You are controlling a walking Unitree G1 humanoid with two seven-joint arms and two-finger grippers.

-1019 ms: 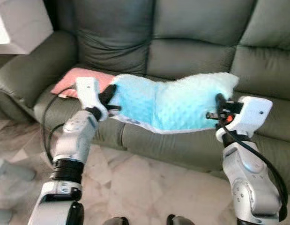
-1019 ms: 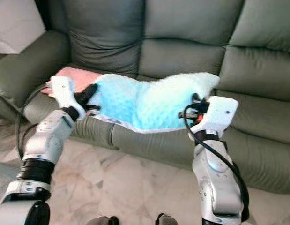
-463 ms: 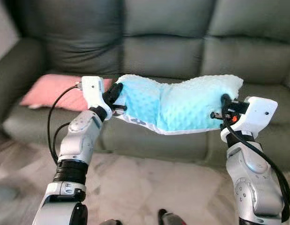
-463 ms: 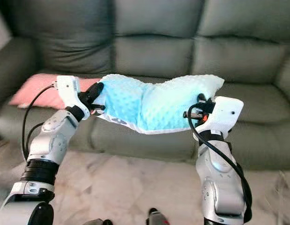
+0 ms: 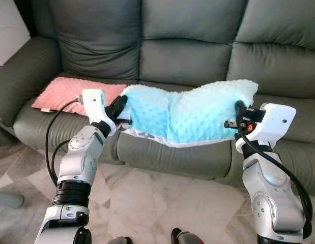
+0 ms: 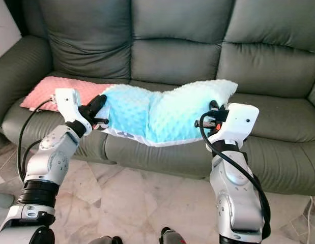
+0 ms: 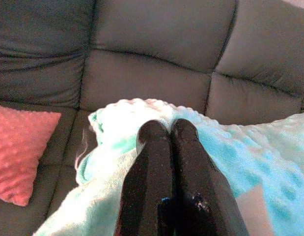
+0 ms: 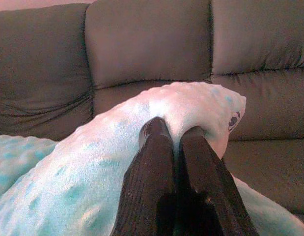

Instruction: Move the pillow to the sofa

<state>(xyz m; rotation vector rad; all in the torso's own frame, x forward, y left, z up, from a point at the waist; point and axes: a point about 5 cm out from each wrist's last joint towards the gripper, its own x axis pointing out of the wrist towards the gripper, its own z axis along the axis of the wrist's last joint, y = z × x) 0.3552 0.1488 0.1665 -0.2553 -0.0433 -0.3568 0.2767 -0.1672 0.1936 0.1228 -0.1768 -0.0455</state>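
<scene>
A light blue dotted pillow (image 5: 185,114) hangs in the air between my two arms, sagging in its middle, just in front of the dark green leather sofa (image 5: 193,61). My left gripper (image 5: 121,108) is shut on the pillow's left end; its black fingers (image 7: 169,162) pinch the fabric. My right gripper (image 5: 239,111) is shut on the pillow's right end, where the fingers (image 8: 164,162) press into a white-blue fold. The pillow's lower edge hovers above the front of the seat cushions.
A pink dotted pillow (image 5: 70,94) lies on the sofa's left seat, next to the armrest (image 5: 20,76). The middle and right seats are bare. Marble floor tiles (image 5: 162,203) lie between me and the sofa. My feet show at the bottom edge.
The camera has swung, so the sofa has shifted in view. Both grippers keep hold of the blue pillow, held at about the same height before the seats.
</scene>
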